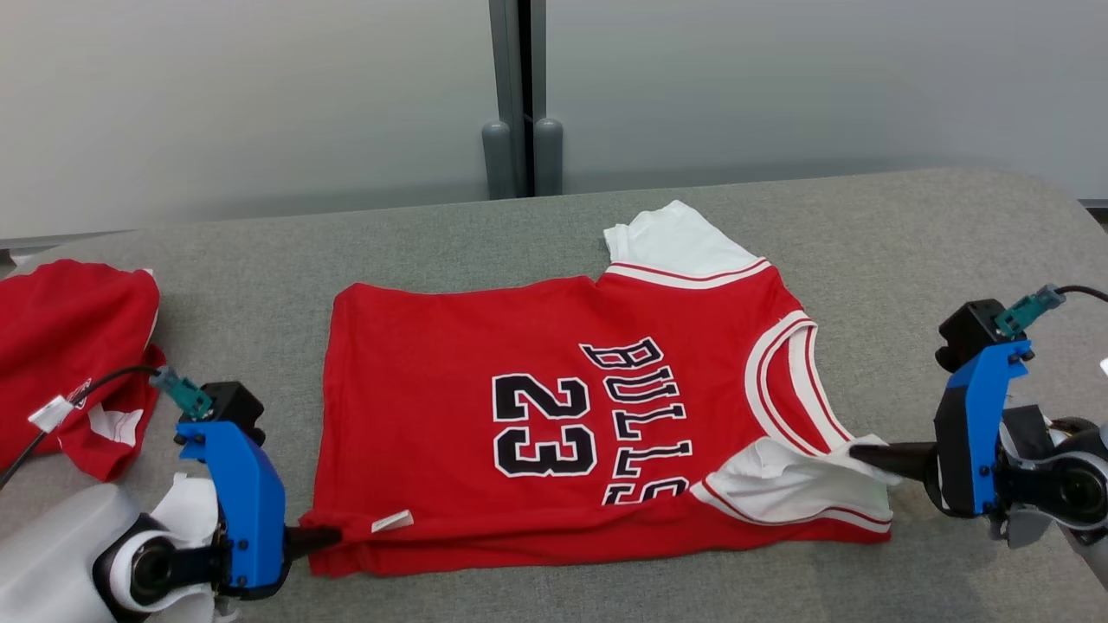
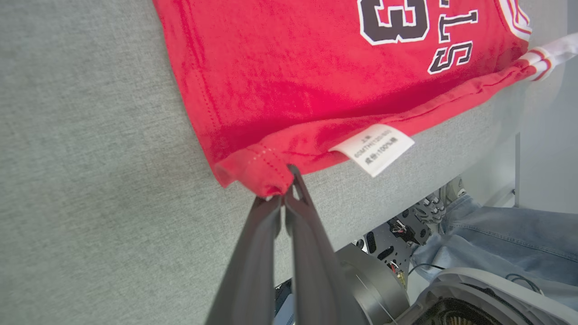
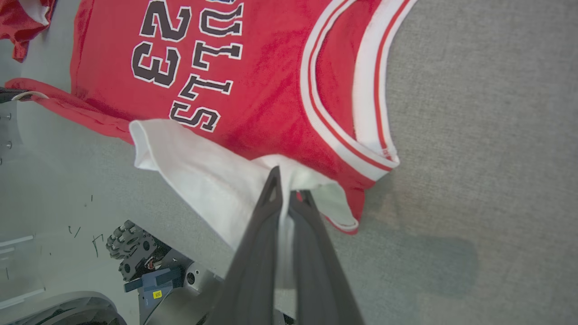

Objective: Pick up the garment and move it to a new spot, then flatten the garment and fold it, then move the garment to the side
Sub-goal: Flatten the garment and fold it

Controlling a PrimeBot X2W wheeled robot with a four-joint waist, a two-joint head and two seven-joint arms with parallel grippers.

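**Surroundings.** Grey fabric-covered worktop (image 1: 909, 242), rounded at its far corners. Behind it are pale wall panels (image 1: 242, 95) joined at a grey post (image 1: 519, 95). A second red garment (image 1: 69, 346) lies crumpled at the worktop's left end, well apart from the item, with a black cable crossing its near part.

**Item.** Red jersey (image 1: 537, 415), spread across the middle of the worktop. The hem points to the robot's left and the neckline to its right. Black lettering "BULLS" and the number "23" are outlined in white. White bands with red stripes trim the neckline, and the sleeves are white. One sleeve lies at the far edge, the other at the near right corner. A small white care label (image 1: 391, 522) sits at the near hem.

**Holds.** Left end effector (image 1: 333, 538): fingers pressed together, pinching the near hem corner. Right end effector (image 1: 857, 452): fingers closed on the near white sleeve, beside the neckline.

**By view.**
- Left wrist view: the left end effector (image 2: 282, 189) bunches the stitched corner. The label's printed lines show here, though they are too small to read from the head. Below the worktop's near edge are blue denim cloth (image 2: 496, 239) and the robot base (image 2: 393, 243).
- Right wrist view: the right end effector (image 3: 286, 187) has white cloth running down between its fingers. The sleeve's cuff is folded over.
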